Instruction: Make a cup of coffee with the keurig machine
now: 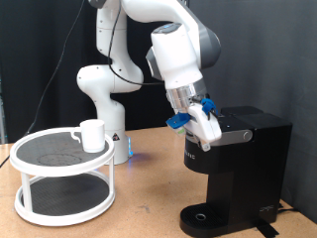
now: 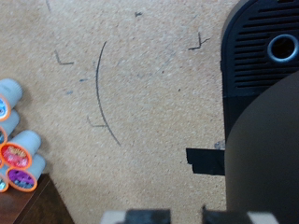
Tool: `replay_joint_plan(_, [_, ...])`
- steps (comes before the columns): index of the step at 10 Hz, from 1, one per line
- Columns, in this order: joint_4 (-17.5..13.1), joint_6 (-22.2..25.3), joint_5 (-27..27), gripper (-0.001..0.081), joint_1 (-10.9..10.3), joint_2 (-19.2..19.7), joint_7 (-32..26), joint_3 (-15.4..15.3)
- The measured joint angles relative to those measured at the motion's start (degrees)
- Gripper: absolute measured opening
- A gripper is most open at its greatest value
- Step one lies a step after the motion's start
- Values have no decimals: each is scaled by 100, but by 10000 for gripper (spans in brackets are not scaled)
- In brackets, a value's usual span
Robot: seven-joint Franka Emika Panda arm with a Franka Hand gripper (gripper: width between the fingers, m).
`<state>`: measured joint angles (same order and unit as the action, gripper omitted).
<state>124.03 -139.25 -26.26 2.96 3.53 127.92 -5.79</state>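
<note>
Exterior view, from its left: the cup (image 1: pixel 92 134), a small plain white mug, stands on the upper tier of a round white two-tier rack (image 1: pixel 63 181), well apart from the gripper (image 1: pixel 203 136) and lower than it. The white arm (image 1: pixel 127 59) bends down to the gripper, which hangs at the top front of the keurig machine (image 1: pixel 238 172), touching or just above its lid; blue fittings crowd the fingers, so I cannot tell how far they are parted or whether they grip anything. The machine is boxy matte black with a round drip base. In the wrist view the machine (image 2: pixel 266 103) fills one side, and a cluster of coffee pods (image 2: pixel 19 154) is cropped at the edge.
</note>
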Motion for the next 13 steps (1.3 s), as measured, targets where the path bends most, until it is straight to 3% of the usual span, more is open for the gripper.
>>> replay_joint_plan(5, [428,-489,-298,0,18,-288,-288,17])
replay_joint_plan(7, [453,-483,-904,0,22,-435,-650,39])
replay_joint_plan(9, [438,-186,-1594,0,27,-694,-1118,101])
replay_joint_plan(11, [415,261,-1816,0,33,-976,-1187,189])
replay_joint_plan(13, [467,214,-2005,0,30,-973,-1440,193])
